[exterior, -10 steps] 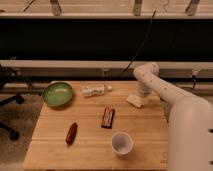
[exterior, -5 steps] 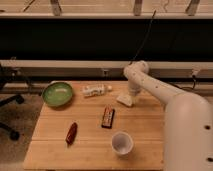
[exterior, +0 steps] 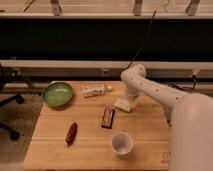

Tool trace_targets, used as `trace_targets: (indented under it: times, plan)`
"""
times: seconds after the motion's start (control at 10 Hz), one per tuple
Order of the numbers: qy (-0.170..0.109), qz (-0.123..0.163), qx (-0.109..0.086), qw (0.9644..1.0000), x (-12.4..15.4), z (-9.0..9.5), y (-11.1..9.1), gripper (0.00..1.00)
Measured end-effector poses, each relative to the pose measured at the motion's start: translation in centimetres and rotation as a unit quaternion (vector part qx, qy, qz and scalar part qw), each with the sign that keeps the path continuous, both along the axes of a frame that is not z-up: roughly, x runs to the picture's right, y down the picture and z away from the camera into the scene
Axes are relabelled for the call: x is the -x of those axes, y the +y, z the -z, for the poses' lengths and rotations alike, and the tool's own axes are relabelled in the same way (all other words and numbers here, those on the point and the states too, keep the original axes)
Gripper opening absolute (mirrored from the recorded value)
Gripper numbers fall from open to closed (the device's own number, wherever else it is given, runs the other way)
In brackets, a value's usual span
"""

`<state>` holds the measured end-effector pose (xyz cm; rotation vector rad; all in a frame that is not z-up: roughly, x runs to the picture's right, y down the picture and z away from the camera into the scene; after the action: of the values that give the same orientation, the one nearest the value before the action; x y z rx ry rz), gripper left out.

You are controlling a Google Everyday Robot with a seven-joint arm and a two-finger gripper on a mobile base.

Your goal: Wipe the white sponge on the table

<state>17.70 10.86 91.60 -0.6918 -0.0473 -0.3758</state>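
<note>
The white sponge [exterior: 122, 104] lies flat on the table [exterior: 90, 145], right of centre, just right of the dark candy bar [exterior: 107, 116]. My white arm reaches in from the right and bends down over the sponge. The gripper [exterior: 128, 100] is at the arm's lower end, right on the sponge's far right edge and touching it. The arm hides the fingers.
A green bowl [exterior: 57, 93] sits at the back left. A white plastic bottle [exterior: 95, 90] lies on its side at the back centre. A dark red object [exterior: 71, 133] lies front left. A white cup [exterior: 122, 143] stands front centre. A dark logo [exterior: 165, 156] marks the front right corner.
The arm and gripper have moved left across the table, and the sponge has slid left with them toward the candy bar.
</note>
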Motion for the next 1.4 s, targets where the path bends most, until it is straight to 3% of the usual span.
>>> trace_targets:
  times: [0.4, 0.8, 1.0, 1.4]
  plan:
    - [0.022, 0.008, 0.012, 0.9997, -2.9, 2.2, 2.4, 0.0]
    - [0.071, -0.007, 0.018, 0.9973, -8.1, 3.2, 3.1, 0.0]
    - [0.096, -0.025, 0.013, 0.995, -10.2, 2.7, 2.6, 0.0]
    - [0.109, -0.05, -0.001, 0.9928, -10.0, -0.2, -0.2, 0.0]
